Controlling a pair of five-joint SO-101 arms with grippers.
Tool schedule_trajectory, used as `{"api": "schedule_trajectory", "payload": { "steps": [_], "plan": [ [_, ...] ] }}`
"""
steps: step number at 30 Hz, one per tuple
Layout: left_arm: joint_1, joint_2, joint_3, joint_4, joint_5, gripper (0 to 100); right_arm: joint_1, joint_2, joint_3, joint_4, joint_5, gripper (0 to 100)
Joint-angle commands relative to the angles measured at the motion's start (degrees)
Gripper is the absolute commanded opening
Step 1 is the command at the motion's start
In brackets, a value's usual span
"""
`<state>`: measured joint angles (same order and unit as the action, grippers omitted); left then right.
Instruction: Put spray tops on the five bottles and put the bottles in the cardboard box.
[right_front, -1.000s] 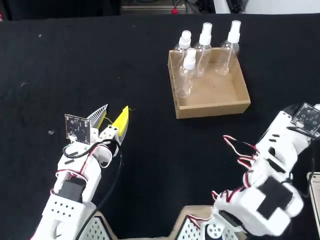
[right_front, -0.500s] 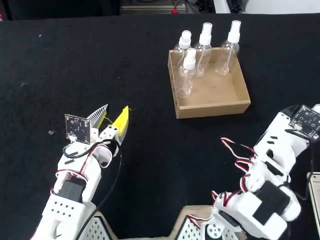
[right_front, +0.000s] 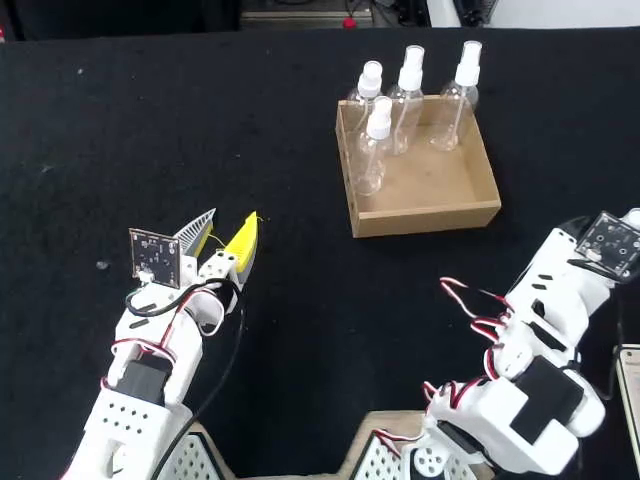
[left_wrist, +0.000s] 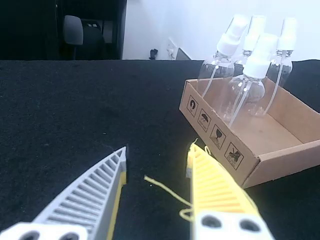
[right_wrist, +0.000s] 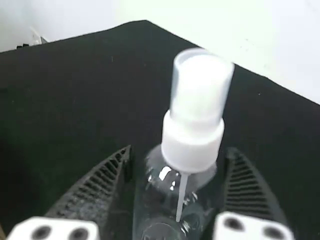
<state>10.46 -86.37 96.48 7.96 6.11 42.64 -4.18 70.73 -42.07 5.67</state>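
Standing in cardboard box (right_front: 425, 216): four bottles (right_front: 371, 152)

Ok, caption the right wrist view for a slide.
Right gripper closes on a clear spray bottle, its white spray top on, against the black table.

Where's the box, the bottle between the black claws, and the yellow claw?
cardboard box (right_front: 425, 215): high view, its front wall.
bottle (right_wrist: 197, 100): right wrist view, its white spray top.
yellow finger (left_wrist: 215, 185): left wrist view, its ribbed face.
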Motion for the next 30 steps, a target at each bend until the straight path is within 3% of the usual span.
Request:
{"api": "schedule_trajectory", "payload": {
  "steps": [1,10,14,18,21,25,30],
  "plan": [
    [0.57,-0.35,1.27,-0.09,-0.18,19,-0.44,-0.75,-0.22,-2.11,0.35,9.0],
    [0.57,-0.44,1.27,-0.09,-0.18,19,-0.44,-1.27,2.68,-12.22,0.35,5.3],
    [0.57,-0.44,1.27,-0.09,-0.18,19,-0.44,-8.04,4.09,-8.09,0.26,5.3],
    [0.57,-0.53,1.27,-0.09,-0.18,19,-0.79,-22.02,2.33,8.97,0.26,5.1],
    [0.57,-0.53,1.27,-0.09,-0.18,19,-1.85,-34.42,-3.47,30.42,-0.18,5.1],
    [0.66,-0.62,1.27,-0.09,-0.18,19,-8.62,-46.9,-12.79,57.14,-0.26,5.1],
    [0.66,-0.44,1.27,-0.09,-0.18,19,-19.69,-53.23,-15.69,63.21,-0.26,5.1]
  ]
}}
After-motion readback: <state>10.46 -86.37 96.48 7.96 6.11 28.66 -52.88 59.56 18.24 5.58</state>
